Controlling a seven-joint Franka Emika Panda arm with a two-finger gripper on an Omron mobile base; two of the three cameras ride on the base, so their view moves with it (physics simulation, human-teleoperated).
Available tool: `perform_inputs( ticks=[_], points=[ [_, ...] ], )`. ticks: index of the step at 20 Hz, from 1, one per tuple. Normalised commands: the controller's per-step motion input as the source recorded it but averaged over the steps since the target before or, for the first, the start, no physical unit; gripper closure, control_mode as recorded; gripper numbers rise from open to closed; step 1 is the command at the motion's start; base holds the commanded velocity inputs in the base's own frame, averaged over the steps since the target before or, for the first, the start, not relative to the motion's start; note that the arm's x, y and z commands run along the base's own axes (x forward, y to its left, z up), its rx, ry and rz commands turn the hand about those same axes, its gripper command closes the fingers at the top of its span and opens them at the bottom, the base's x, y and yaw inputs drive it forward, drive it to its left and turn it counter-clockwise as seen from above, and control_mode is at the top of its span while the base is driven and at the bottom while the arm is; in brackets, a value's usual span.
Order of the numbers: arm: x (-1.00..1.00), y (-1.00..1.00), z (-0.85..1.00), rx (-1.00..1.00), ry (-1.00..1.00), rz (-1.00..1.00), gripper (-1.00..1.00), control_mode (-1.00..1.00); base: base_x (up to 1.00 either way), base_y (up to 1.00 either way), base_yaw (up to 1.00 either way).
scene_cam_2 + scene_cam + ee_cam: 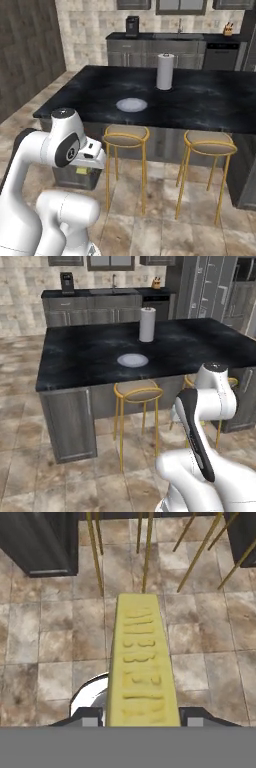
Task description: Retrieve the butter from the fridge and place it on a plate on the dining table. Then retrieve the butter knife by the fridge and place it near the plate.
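The robot has the butter [142,662]. In the hand view, the pale yellow stick sticks out from between the two dark finger tips, and the jaws of the gripper [142,718] are clamped on its near end. Under it is the brown tiled floor, with the thin yellow legs of a stool [95,552] above.

In the right base view, the hand hangs low beside the arm, down in front of the dining table [210,107]. A bit of yellow butter peeks out under the hand there.

The plate [132,360] sits on the black counter top of the dining table. It is round and pale, and nothing lies on it. A white paper towel roll [147,324] stands a little behind it. Two yellow stools are tucked under the table edge. The grey fridge [212,286] stands far back at the right of the left base view.

So the first part looks done: the butter is out of the fridge and in the robot's grip. What is left is to lift the butter up and set it on the plate. After that, the robot must go and get the butter knife by the fridge and lay it near the plate.

The butter has raised marks on top that look like letters, but they are too blurry to read. No other writing is clear enough to read.
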Motion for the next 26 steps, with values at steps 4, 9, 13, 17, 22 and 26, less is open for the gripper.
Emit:
perform_inputs(
  ticks=[4,9,13,17,22,26],
  points=[
    [0.0,0.0,0.0,0.0,0.0,0.0,1.0,1.0,0.48,0.84,0.0],
    [0.0,0.0,0.0,0.0,0.0,0.0,1.0,1.0,0.7,0.15,-0.03],
    [0.0,0.0,0.0,0.0,0.0,0.0,1.0,1.0,0.73,-0.19,-0.02],
    [0.0,0.0,0.0,0.0,0.0,0.0,1.0,1.0,0.61,-0.46,0.0],
    [0.0,0.0,0.0,0.0,0.0,0.0,1.0,1.0,0.23,-0.57,0.0],
    [0.0,0.0,0.0,0.0,0.0,0.0,1.0,1.0,0.22,-0.41,0.0]
  ],
)
